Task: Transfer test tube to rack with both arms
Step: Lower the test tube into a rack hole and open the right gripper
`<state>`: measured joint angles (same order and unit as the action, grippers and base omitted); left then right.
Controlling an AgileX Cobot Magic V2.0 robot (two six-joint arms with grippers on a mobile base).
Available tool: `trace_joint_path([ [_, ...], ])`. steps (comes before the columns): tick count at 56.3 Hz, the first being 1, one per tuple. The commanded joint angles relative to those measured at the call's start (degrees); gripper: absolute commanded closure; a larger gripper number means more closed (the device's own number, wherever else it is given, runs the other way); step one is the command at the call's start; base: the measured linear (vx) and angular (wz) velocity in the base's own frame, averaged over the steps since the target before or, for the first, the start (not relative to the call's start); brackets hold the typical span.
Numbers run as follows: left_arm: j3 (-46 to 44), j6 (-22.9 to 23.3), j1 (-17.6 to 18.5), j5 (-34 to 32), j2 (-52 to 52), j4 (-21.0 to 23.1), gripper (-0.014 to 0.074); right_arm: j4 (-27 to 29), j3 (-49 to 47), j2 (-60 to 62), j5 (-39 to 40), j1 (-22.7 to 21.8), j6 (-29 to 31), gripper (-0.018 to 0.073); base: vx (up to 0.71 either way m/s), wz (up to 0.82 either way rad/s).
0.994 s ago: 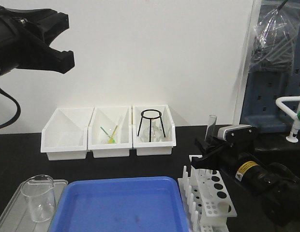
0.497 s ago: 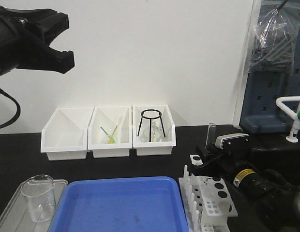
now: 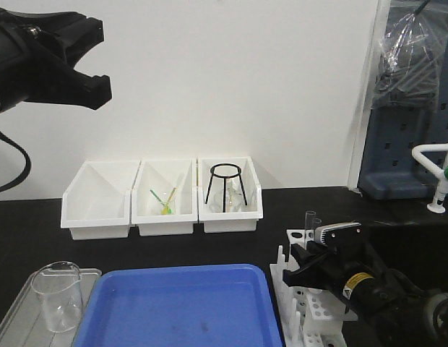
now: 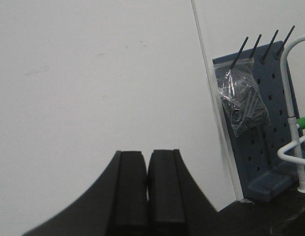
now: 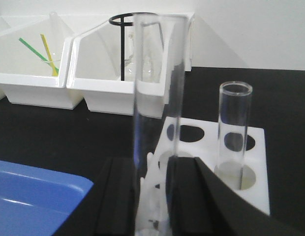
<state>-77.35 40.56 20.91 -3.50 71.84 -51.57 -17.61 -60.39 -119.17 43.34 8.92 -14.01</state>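
Observation:
My right gripper [image 3: 298,266] is low over the white rack [image 3: 329,318] at the front right. It is shut on a clear test tube [image 3: 309,219] and holds it upright. In the right wrist view the tube [image 5: 157,98] stands between the fingers [image 5: 187,196], its lower end down among the rack's pegs at the near edge. A second test tube [image 5: 234,128] stands in a hole of the rack [image 5: 253,157] just to the right. My left gripper [image 3: 101,61] is raised high at the far left. It is shut and empty in the left wrist view [image 4: 147,157], facing the wall.
Three white bins [image 3: 162,217] stand along the back wall; the right one holds a black wire stand [image 3: 225,186]. A blue tray [image 3: 181,303] lies at the front, left of the rack. A clear beaker [image 3: 58,295] stands on a grey tray at front left. A blue pegboard [image 3: 412,144] is at the right.
My right gripper has come down and forward with the test tube, lowering it onto the rack beside the second tube. The left arm has not moved.

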Motion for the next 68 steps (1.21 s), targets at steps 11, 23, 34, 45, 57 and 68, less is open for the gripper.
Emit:
trace_joint_path([
  [11, -1.8, 0.1, -0.1, -3.3, -1.6, 0.4, 0.0451, 0.6, -1.4, 2.0, 4.7, -0.2, -0.5, 0.0538, 0.00, 0.00],
  [23, -1.8, 0.1, -0.1, -4.1, -1.6, 0.4, 0.0451, 0.3, -1.4, 2.1, 4.9, -0.2, -0.6, 0.0385, 0.00, 0.00],
  [34, -1.8, 0.1, -0.1, -4.2, -1.6, 0.4, 0.0451, 0.3, -1.4, 2.1, 5.0, -0.2, -0.6, 0.0156, 0.00, 0.00],
  [45, -1.8, 0.1, -0.1, -4.2, -1.6, 0.4, 0.0451, -2.2, -1.4, 4.2, 5.2, -0.2, -0.6, 0.0041, 0.00, 0.00],
  [57, -1.8, 0.1, -0.1, -4.2, -1.6, 0.4, 0.0451, -9.9, -1.4, 11.5, 5.1, -0.2, -6.6, 0.0122, 0.00, 0.00],
  [68, -1.8, 0.1, -0.1, -4.3, -1.6, 0.4, 0.0451, -15.7, -1.4, 20.1, 4.9, -0.2, -18.3, 0.0361, 0.00, 0.00],
])
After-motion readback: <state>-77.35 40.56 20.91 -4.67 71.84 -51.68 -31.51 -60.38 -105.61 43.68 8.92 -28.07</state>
